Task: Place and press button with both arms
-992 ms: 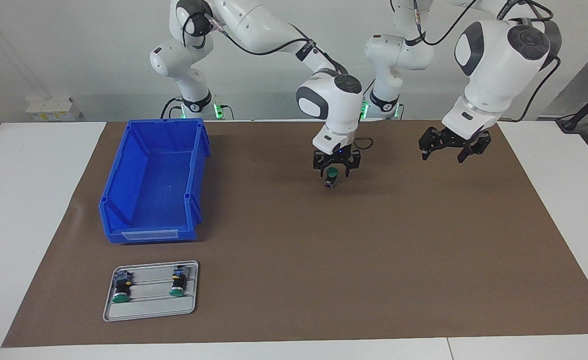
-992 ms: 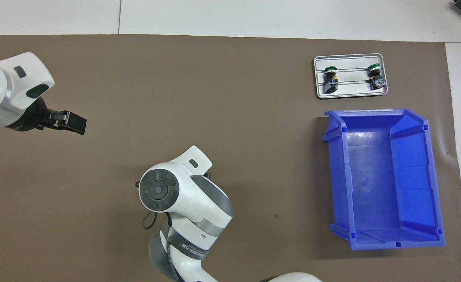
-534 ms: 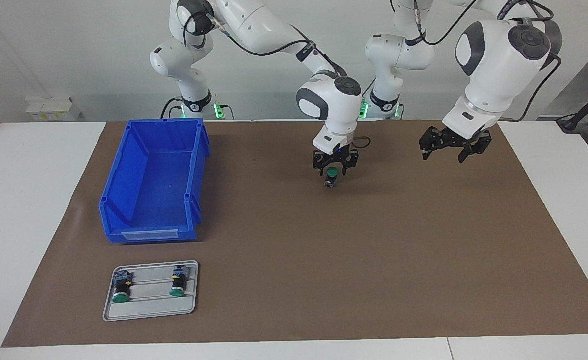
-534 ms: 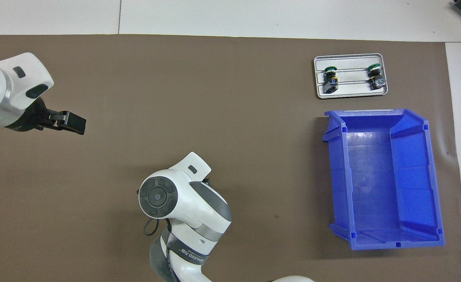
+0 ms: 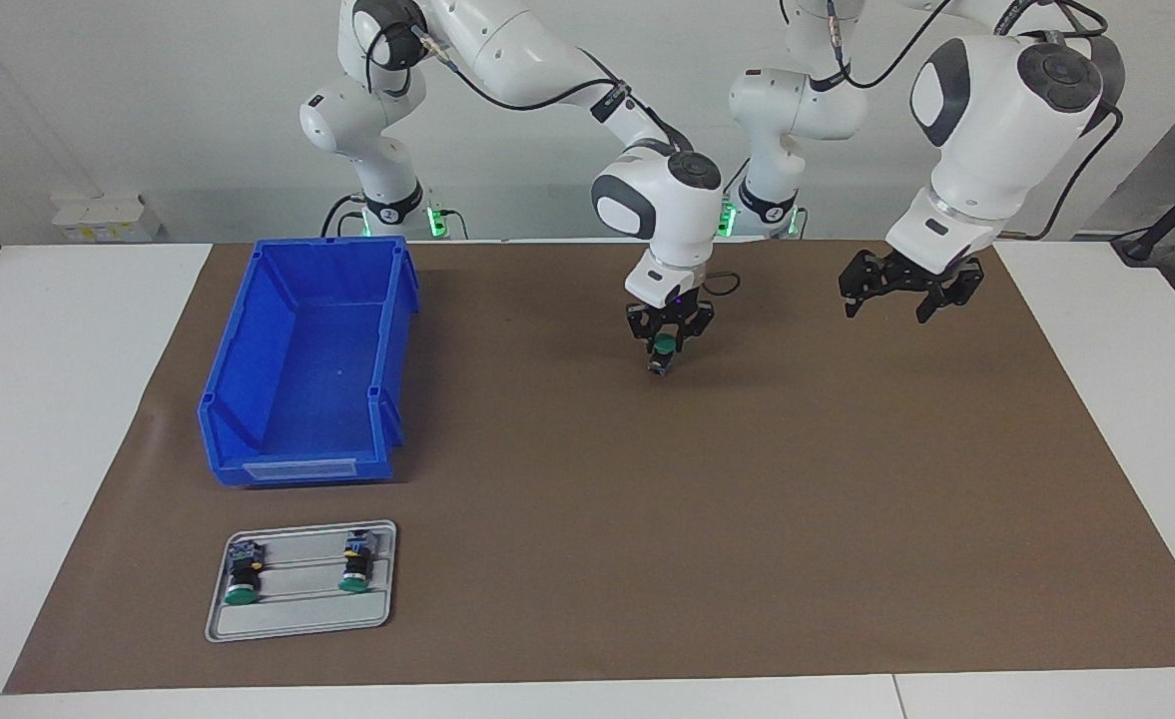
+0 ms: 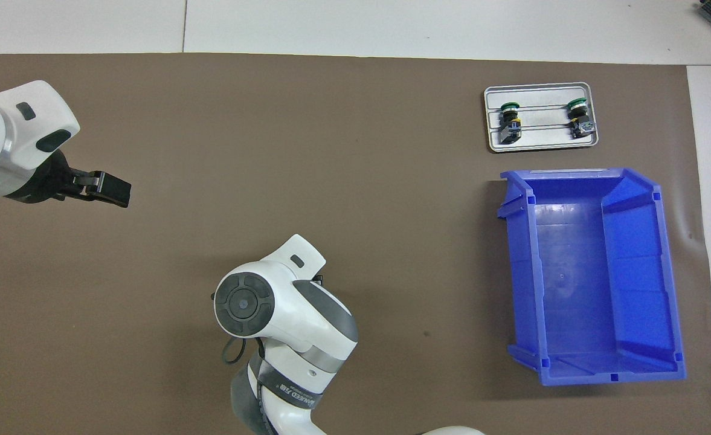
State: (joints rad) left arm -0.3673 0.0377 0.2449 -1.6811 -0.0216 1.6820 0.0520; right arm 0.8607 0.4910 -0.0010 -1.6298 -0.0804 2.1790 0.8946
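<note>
Facing view: right gripper (image 5: 662,343) points straight down over the middle of the brown mat (image 5: 647,519), fingers narrow, closed around the green cap of the button (image 5: 660,352). Button stands upright, green cap up, base at the mat; can't tell if it is touching. Overhead view hides this gripper and button under the right arm (image 6: 276,314). Left gripper (image 5: 899,292) hangs in the air over the mat toward the left arm's end of the table, fingers wide apart, holding nothing; left arm waits. Blue bin (image 5: 248,399) sits on the mat toward the right arm's end, well apart from the button. Grey tray (image 5: 297,619) lies just beside the bin, farther from the robots, with two more buttons (image 5: 242,577) (image 5: 354,569) lying in it, green caps pointing away from the robots.
</note>
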